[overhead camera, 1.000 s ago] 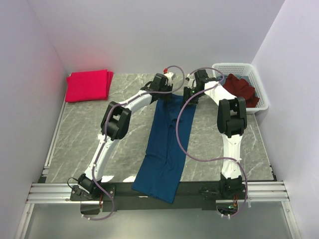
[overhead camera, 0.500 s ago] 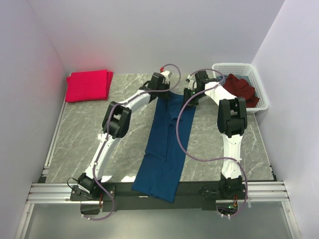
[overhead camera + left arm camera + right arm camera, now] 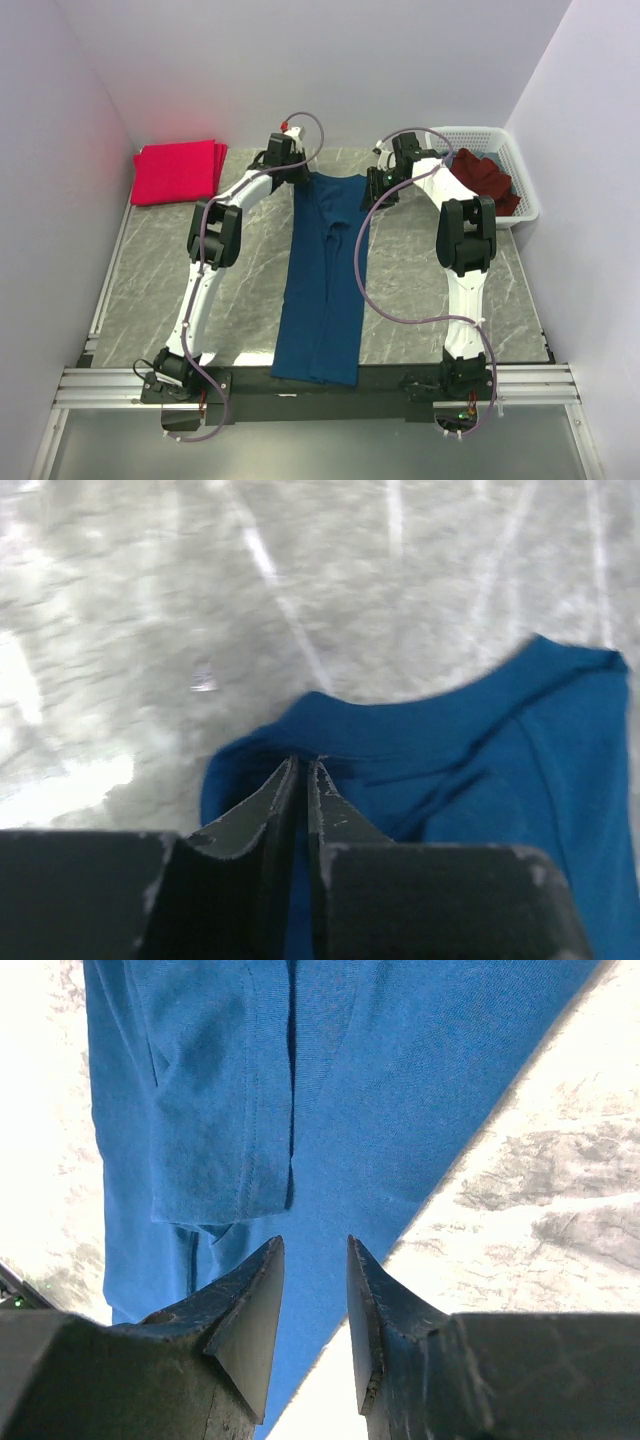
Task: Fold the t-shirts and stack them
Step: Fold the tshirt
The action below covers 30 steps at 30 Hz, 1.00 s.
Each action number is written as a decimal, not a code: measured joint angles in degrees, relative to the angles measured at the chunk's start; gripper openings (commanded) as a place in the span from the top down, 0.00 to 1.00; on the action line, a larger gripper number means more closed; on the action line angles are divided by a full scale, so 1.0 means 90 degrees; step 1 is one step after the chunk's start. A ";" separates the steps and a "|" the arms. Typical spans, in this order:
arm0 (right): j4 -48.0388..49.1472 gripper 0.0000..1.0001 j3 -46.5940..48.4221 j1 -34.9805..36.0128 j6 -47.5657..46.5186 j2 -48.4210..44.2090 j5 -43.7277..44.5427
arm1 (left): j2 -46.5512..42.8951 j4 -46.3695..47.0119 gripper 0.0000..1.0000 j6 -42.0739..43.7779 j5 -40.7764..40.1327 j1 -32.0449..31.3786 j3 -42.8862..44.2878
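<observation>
With left fingers (image 3: 262, 806) barely parted on the navy t-shirt (image 3: 325, 280) collar, grip unclear, and right fingers (image 3: 250, 1300) open and empty, lift straight off without dragging cloth.

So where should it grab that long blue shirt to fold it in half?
Probably its two far corners, pinched from above: the blue shirt lies flat as a narrow strip, so only the thin edges offer a hold, and the left gripper and right gripper hang right at those corners.

The left arm (image 3: 197, 300) and right arm (image 3: 462, 300) are showing white shells, black joints, looping mauve cables (image 3: 357, 262); the right gripper (image 3: 313, 1243) is showing dark wedge-shaped fingers (image 3: 248, 1305).
</observation>
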 measured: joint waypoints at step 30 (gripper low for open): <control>-0.0525 0.66 -0.0024 0.0335 0.0019 -0.0046 -0.1032 | -0.3670 0.0561 0.73 -0.0644 0.2130 -0.0010 -0.4197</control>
